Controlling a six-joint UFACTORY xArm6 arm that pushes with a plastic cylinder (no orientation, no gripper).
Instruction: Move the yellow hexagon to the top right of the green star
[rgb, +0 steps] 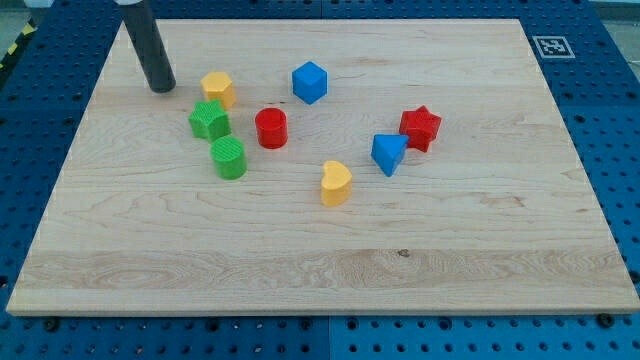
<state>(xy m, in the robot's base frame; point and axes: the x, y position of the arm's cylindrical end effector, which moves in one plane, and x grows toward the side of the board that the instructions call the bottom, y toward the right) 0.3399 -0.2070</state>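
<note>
The yellow hexagon sits on the wooden board in the upper left part of the view. The green star lies just below it and a little to the left, almost touching it. My tip rests on the board to the left of the yellow hexagon, about one block's width away, and above and left of the green star. The rod rises from it toward the view's top left.
A green cylinder lies below the green star. A red cylinder is right of the star. A blue cube, a yellow heart, a blue triangular block and a red star lie further right.
</note>
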